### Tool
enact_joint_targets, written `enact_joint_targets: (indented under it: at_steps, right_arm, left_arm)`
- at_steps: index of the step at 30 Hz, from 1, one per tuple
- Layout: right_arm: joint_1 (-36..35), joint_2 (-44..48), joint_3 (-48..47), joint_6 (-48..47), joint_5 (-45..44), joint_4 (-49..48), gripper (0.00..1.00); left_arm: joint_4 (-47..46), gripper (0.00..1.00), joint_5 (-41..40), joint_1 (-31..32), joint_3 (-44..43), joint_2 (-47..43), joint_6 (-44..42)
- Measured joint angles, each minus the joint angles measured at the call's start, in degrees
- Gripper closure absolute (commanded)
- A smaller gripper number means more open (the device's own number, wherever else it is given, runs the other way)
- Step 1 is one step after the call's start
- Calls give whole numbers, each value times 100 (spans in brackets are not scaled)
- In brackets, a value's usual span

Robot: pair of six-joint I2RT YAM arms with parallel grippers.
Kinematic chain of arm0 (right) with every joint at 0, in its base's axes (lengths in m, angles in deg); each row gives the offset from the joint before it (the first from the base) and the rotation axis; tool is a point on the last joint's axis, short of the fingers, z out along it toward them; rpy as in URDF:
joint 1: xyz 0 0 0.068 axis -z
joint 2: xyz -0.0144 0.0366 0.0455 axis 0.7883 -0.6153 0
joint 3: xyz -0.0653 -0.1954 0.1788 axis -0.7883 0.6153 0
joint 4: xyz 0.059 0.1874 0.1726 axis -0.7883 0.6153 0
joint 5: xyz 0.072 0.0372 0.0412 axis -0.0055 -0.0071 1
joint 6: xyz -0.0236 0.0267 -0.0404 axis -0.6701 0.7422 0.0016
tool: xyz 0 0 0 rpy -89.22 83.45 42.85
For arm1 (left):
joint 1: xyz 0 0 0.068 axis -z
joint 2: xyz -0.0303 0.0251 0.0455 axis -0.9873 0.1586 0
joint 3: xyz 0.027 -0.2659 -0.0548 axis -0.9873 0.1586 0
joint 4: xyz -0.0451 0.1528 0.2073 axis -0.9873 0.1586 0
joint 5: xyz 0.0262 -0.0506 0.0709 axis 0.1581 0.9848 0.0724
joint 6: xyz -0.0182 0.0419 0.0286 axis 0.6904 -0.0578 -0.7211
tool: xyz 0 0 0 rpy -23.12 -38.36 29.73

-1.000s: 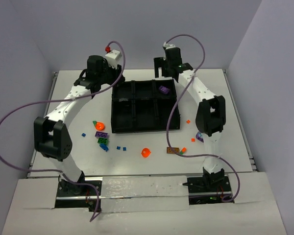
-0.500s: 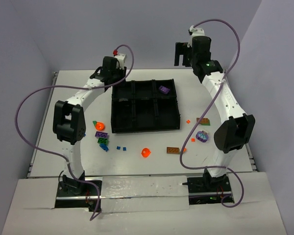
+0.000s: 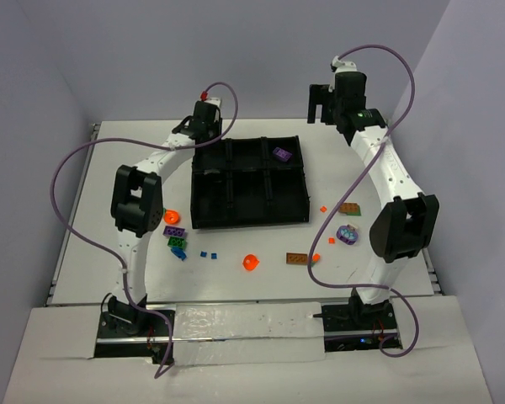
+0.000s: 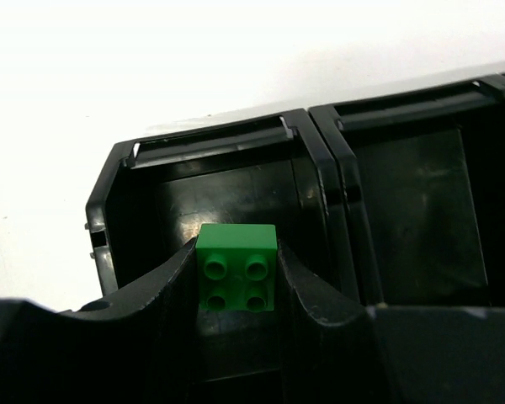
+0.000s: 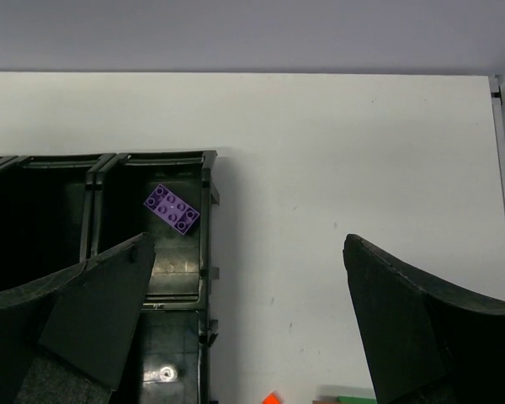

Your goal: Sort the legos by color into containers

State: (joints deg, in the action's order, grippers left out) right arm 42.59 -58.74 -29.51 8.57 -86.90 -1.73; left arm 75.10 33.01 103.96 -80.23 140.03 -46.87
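Left wrist view had the left tool (image 4: 236, 257) clamped on a green lego (image 4: 236, 282) above the far-left compartment (image 4: 244, 187), probably just needing a release next, right tool (image 5: 246, 290) hanging wide apart.

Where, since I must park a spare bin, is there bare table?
Bare: white table left of the left arm; far strip behind the black plastic tray. Crowded: small coloured bricks left, front and right of it.

Bright even light, blown-out table (image 4: 109, 76), faint glare inside tray (image 4: 189, 229).
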Motion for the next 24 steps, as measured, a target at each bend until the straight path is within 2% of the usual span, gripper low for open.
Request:
enact_joint_targets:
  at_steps: [17,24]
  right_arm:
    - [11,183,180,42,0,-8,0]
    - [11,206,188,37,0,-8,0]
  left_arm:
    - [52,73,-264,1,-226,537,208]
    - [51,54,-307,1,-264,674,157]
